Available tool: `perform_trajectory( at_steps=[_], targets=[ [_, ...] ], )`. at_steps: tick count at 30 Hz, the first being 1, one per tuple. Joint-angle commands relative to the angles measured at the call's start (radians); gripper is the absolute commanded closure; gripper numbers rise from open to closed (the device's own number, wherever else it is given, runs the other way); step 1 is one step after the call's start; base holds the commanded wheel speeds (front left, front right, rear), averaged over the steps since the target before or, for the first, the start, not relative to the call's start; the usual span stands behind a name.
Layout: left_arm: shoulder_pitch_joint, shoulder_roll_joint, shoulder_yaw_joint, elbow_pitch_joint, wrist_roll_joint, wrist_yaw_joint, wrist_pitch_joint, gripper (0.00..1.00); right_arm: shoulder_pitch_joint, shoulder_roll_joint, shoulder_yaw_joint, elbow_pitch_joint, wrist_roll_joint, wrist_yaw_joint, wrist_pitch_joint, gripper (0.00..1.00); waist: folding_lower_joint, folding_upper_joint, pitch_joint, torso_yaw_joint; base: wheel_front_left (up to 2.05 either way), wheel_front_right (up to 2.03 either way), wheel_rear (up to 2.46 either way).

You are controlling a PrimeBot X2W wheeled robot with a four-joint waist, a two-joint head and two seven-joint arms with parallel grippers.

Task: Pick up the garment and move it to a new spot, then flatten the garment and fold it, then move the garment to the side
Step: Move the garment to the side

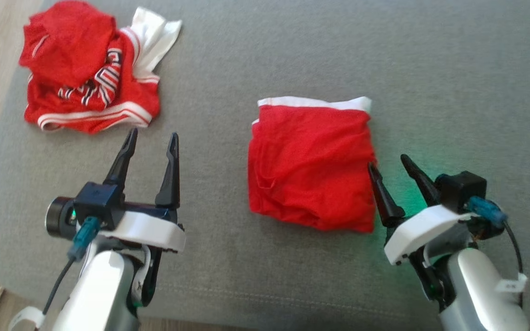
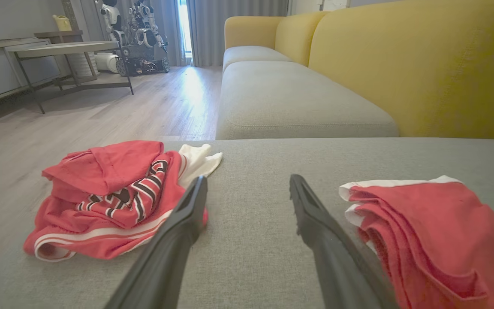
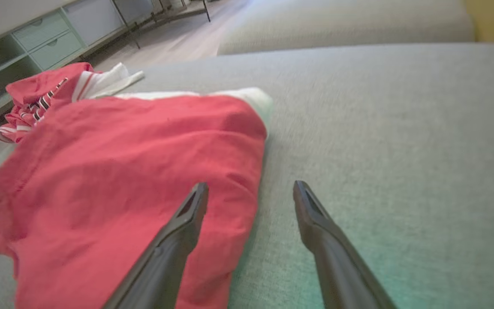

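The folded garment (image 1: 311, 170) is laid mid-seat on the sofa (image 1: 430, 69). The left end effector (image 1: 153, 133) and right end effector (image 1: 386, 161) are held wide, empty.

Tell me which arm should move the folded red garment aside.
Right. The right gripper is open at the edge of the folded red garment, one finger over the cloth; the left gripper is open over bare cushion.

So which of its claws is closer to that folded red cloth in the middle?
The right. The right gripper sits open at the right edge of the folded red garment; the left gripper hovers open over cushion to its left.
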Motion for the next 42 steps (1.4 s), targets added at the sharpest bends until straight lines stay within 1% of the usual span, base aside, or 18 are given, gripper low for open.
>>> perform_trajectory(
  at_steps=[1,7,8,9,10,11,14,17,19,20,23,24,29,33,38,42],
  targets=[
    [-0.048,0.007,0.032,-0.021,0.009,0.000,-0.014,0.00,-0.039,-0.003,0.027,-0.002,0.018,0.004,-0.002,0.00,0.0000,0.0000,0.028,0.024,0.00,0.00,0.00],
    [-0.055,-0.003,0.045,-0.003,0.009,-0.003,-0.019,0.00,-0.091,0.007,0.052,0.145,0.036,0.004,0.054,0.00,0.0000,0.0000,0.043,0.025,0.00,0.00,0.00],
    [-0.055,-0.005,0.047,-0.001,0.010,-0.004,-0.020,0.00,-0.099,0.008,0.055,0.161,0.042,0.004,0.061,0.11,0.0000,0.0000,0.044,0.023,0.00,0.00,0.00],
    [-0.056,-0.006,0.049,0.000,0.011,-0.004,-0.020,0.00,-0.105,0.009,0.059,0.177,0.045,0.004,0.073,0.53,0.0000,0.0000,0.045,0.021,0.00,0.00,0.00],
    [-0.057,-0.007,0.051,-0.002,0.013,-0.005,-0.020,0.00,-0.111,0.010,0.066,0.187,0.051,0.004,0.082,0.72,0.0000,0.0000,0.045,0.019,0.00,0.00,0.00],
    [-0.057,-0.008,0.054,-0.003,0.015,-0.005,-0.020,0.00,-0.117,0.011,0.072,0.193,0.055,0.004,0.085,1.00,0.0000,0.0000,0.045,0.016,0.00,0.00,0.00],
    [-0.055,-0.009,0.061,-0.009,0.022,-0.007,-0.020,0.00,-0.130,0.008,0.090,0.195,0.055,0.004,0.094,1.00,0.0000,0.0000,0.043,-0.001,0.00,0.00,0.00],
    [-0.051,-0.008,0.067,-0.018,0.029,-0.011,-0.020,0.00,-0.142,-0.009,0.100,0.176,0.048,0.004,0.098,1.00,0.0000,0.0000,0.045,-0.032,0.00,0.00,0.00],
    [-0.046,-0.007,0.070,-0.024,0.033,-0.012,-0.020,0.00,-0.147,-0.026,0.101,0.156,0.041,0.004,0.104,1.00,0.0000,0.0000,0.048,-0.060,0.00,0.00,0.00],
    [-0.043,-0.005,0.075,-0.031,0.037,-0.012,-0.020,0.00,-0.147,-0.047,0.097,0.129,0.034,0.004,0.112,1.00,0.0000,0.0000,0.053,-0.096,0.00,0.00,0.00],
    [-0.042,0.002,0.079,-0.043,0.044,-0.016,-0.021,0.00,-0.137,-0.086,0.072,0.080,0.023,0.004,0.132,1.00,0.0000,0.0000,0.062,-0.151,0.00,0.00,0.00],
    [-0.042,0.002,0.079,-0.043,0.044,-0.016,-0.021,0.00,-0.137,-0.086,0.072,0.080,0.023,0.004,0.132,1.00,0.0000,0.0000,0.062,-0.151,0.00,0.00,0.00],
    [-0.049,0.020,0.080,-0.062,0.057,-0.022,-0.021,0.00,-0.109,-0.157,0.003,-0.006,0.007,0.004,0.175,1.00,0.0000,0.0000,0.081,-0.246,0.00,0.00,0.00],
    [-0.063,0.038,0.079,-0.083,0.067,-0.024,-0.017,0.00,-0.107,-0.227,-0.060,-0.065,0.008,0.004,0.211,1.00,0.0000,0.0000,0.109,-0.309,0.00,0.00,0.00],
    [-0.100,0.054,0.065,-0.116,0.082,-0.034,0.005,0.00,-0.167,-0.320,-0.137,-0.089,0.043,0.004,0.239,1.00,0.0000,0.0000,0.166,-0.355,0.00,0.00,0.00],
    [-0.137,0.064,0.053,-0.130,0.093,-0.045,0.017,0.00,-0.235,-0.389,-0.180,-0.066,0.094,0.004,0.241,1.00,0.0000,0.0000,0.217,-0.367,0.00,0.00,0.00]
  ],
)
